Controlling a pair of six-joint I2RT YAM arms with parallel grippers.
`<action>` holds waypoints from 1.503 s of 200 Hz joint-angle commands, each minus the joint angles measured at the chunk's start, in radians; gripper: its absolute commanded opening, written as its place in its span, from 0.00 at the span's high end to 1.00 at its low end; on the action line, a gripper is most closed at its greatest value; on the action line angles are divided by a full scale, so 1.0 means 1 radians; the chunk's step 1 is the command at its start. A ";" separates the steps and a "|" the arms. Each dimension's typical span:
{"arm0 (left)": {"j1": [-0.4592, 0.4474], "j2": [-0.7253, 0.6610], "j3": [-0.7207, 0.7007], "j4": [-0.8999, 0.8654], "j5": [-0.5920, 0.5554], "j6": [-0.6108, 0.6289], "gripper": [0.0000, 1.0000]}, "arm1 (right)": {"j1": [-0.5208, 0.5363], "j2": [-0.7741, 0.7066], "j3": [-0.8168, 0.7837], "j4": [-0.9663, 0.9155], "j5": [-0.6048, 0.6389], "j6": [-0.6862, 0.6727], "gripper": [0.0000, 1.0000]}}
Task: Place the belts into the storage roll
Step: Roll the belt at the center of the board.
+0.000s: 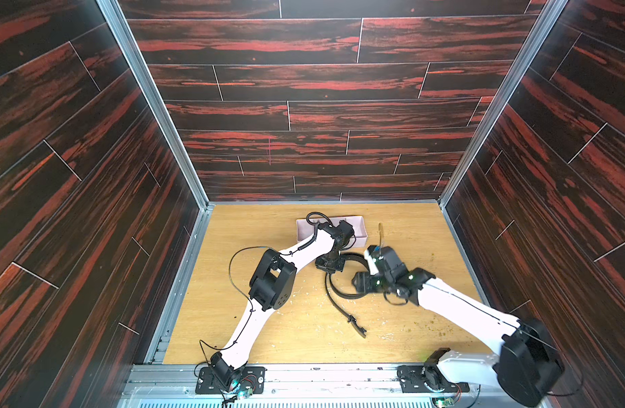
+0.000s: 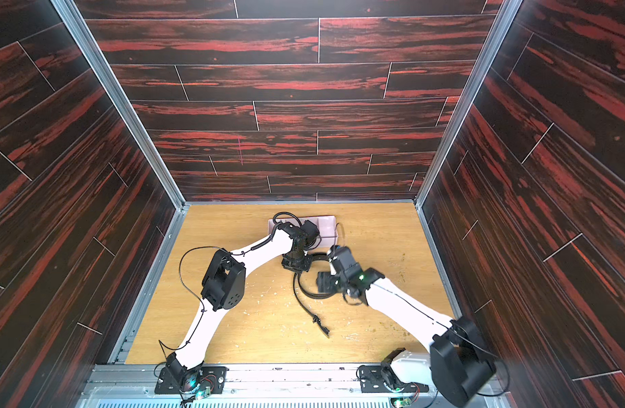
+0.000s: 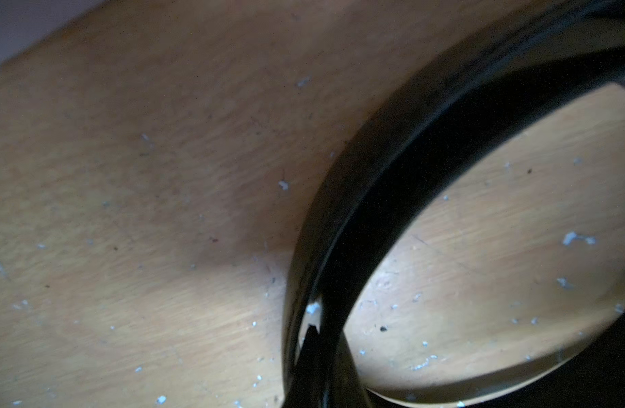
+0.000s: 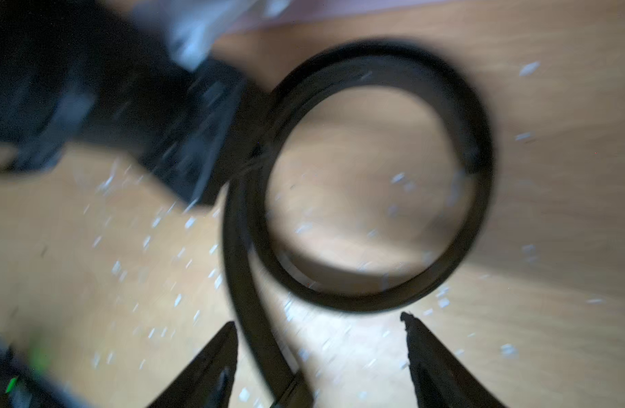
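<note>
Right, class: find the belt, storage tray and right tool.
belt (image 4: pixel 357 298): right wrist view, bottom of its loop.
storage tray (image 1: pixel 358 228): a top view, bare end compartment.
right tool (image 4: pixel 318 319): right wrist view, midway between fingertips.

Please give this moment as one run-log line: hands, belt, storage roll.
left hand: shut on belt loop | right hand: open, nothing between its fingers | belt: looped on table, not in storage roll

A light wooden tabletop (image 1: pixel 268 335), scattered with small white flecks (image 3: pixel 572 239), is enclosed on three sides by dark panels (image 1: pixel 304 81) streaked with red. The panels are joined by aluminium corner posts (image 1: pixel 153 102), and a metal rail (image 1: pixel 321 376) is fixed along the near edge.
</note>
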 commanded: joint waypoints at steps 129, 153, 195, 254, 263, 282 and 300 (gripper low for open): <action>0.063 -0.187 -0.191 -0.129 -0.054 0.113 1.00 | 0.272 0.083 -0.242 0.181 0.037 -0.060 0.46; 0.066 -0.204 -0.219 -0.139 -0.062 0.126 1.00 | 0.272 0.077 -0.260 0.191 0.073 -0.038 0.74; 0.067 -0.250 -0.274 -0.139 -0.083 0.143 1.00 | 0.223 0.011 -0.264 0.096 0.215 0.058 0.98; 0.067 -0.290 -0.336 -0.133 -0.086 0.144 1.00 | 0.027 0.014 -0.217 -0.070 0.238 0.145 1.00; 0.065 -0.301 -0.349 -0.124 -0.083 0.142 1.00 | -0.009 0.017 -0.208 -0.087 0.235 0.149 1.00; 0.059 -0.321 -0.380 -0.100 -0.086 0.131 1.00 | -0.102 0.028 -0.195 -0.091 0.210 0.140 1.00; 0.048 -0.331 -0.416 -0.064 -0.098 0.118 1.00 | -0.181 0.046 -0.170 -0.097 0.209 0.105 1.00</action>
